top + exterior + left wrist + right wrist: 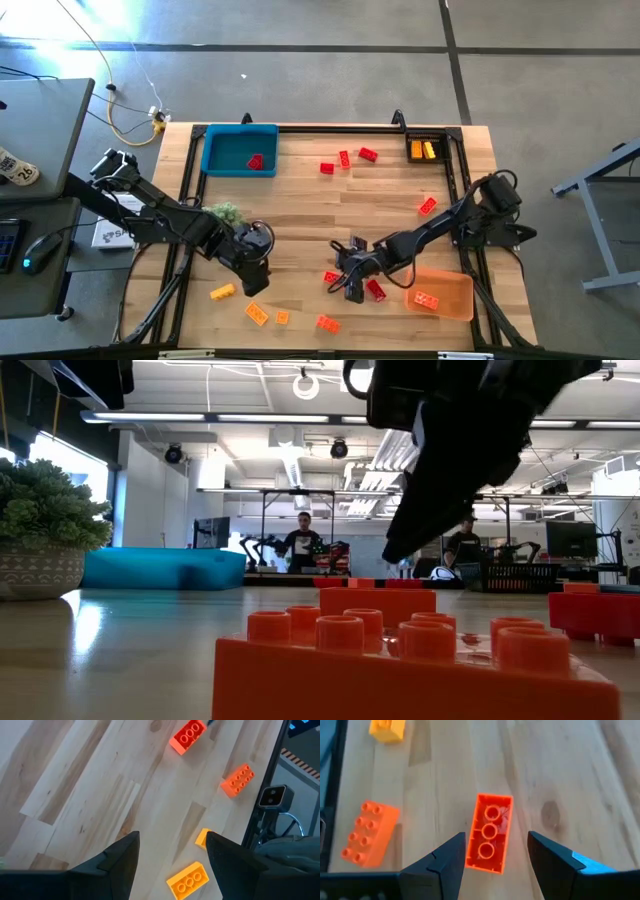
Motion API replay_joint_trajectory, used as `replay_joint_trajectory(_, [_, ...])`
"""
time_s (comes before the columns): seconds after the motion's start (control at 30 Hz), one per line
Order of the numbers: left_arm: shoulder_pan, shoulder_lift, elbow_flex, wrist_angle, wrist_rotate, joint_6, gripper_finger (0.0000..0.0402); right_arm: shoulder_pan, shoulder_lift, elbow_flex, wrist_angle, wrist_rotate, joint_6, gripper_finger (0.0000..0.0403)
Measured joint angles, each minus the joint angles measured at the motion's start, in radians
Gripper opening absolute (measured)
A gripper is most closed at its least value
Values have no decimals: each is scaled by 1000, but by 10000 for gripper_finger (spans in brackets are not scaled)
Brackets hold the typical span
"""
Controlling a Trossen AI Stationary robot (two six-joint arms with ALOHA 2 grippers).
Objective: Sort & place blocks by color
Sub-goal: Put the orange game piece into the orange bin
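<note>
- My right hand (pixel 352 283) hangs open low over the wooden table (pixel 330 215), fingers spread to either side of a red block (pixel 489 832) that lies flat, studs down; the fingers do not touch it.
- My left hand (pixel 254 272) hovers open over the table's near-left part, above bare wood, with nothing between its fingers.
- Near my left hand lie a yellow block (pixel 222 292) and two orange blocks (pixel 257 313) and (pixel 281 317); a further orange block (pixel 327 322) sits by the near edge.
- A second red block (pixel 376 290) lies just beside my right hand, next to the orange tray (pixel 452 308), which holds one orange block (pixel 427 299).
- The blue tray (pixel 222 152) at the far left holds one red block (pixel 255 161).
- The small dark bin (pixel 411 148) at the far right holds yellow blocks (pixel 429 150).
- Three red blocks (pixel 345 159) lie loose near the far edge; another (pixel 427 206) lies toward the right side.
- A potted plant (pixel 226 212) stands beside my left arm.
</note>
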Motion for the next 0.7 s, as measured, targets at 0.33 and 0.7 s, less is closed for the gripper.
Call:
replay_joint_trajectory(0.33, [0, 0, 0, 3, -8, 0, 217, 12, 60, 0, 30, 6, -24, 199])
replay_joint_trajectory(0.7, [0, 0, 0, 11, -10, 0, 217, 13, 80, 1, 60, -19, -3, 199])
